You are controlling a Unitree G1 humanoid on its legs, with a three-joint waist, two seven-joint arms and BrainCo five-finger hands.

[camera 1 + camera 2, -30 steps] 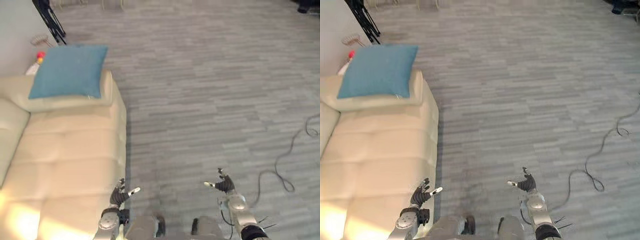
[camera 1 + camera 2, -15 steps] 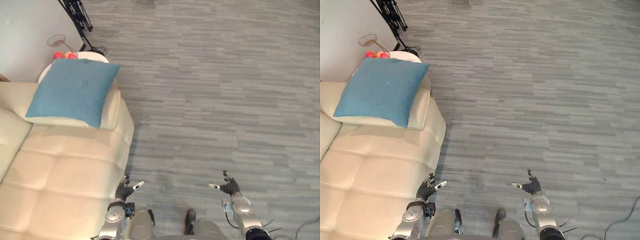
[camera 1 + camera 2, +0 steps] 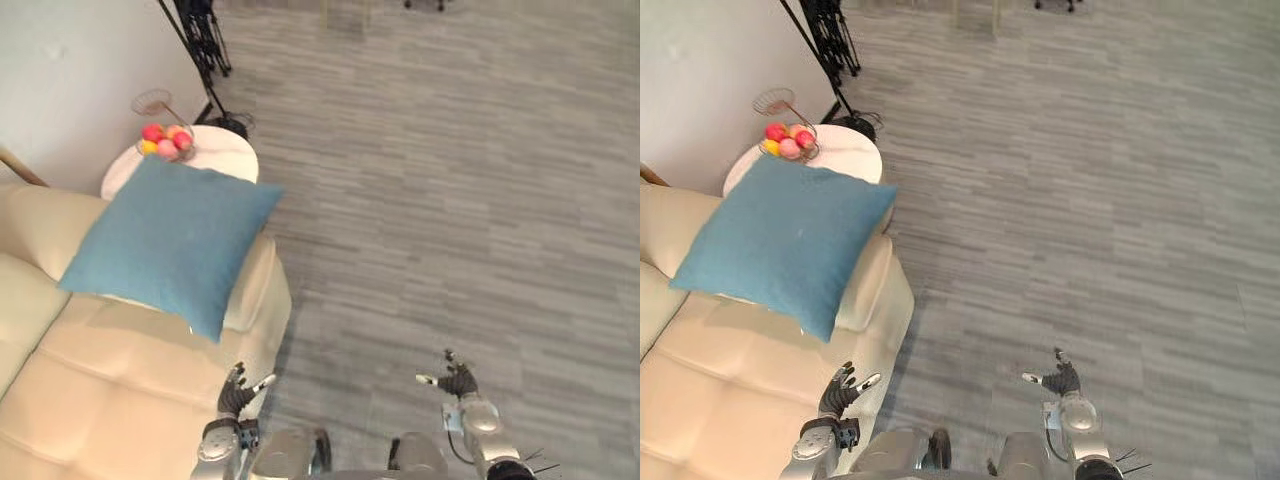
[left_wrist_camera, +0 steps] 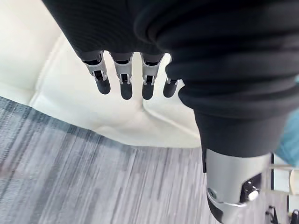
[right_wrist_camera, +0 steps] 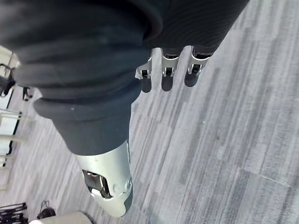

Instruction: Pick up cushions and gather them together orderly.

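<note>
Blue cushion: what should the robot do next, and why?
Probably step closer and lift the left robot hand toward the cushion: it lies on the sofa, while that hand and the right robot hand are open, empty and well short of it.

Side table (image 3: 225, 150) partly behind cushion (image 3: 170, 245)

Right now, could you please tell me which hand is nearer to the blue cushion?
Left. The left hand hangs at the edge of the sofa, just short of the blue cushion; the right hand is out over the grey floor, farther off to its right.
</note>
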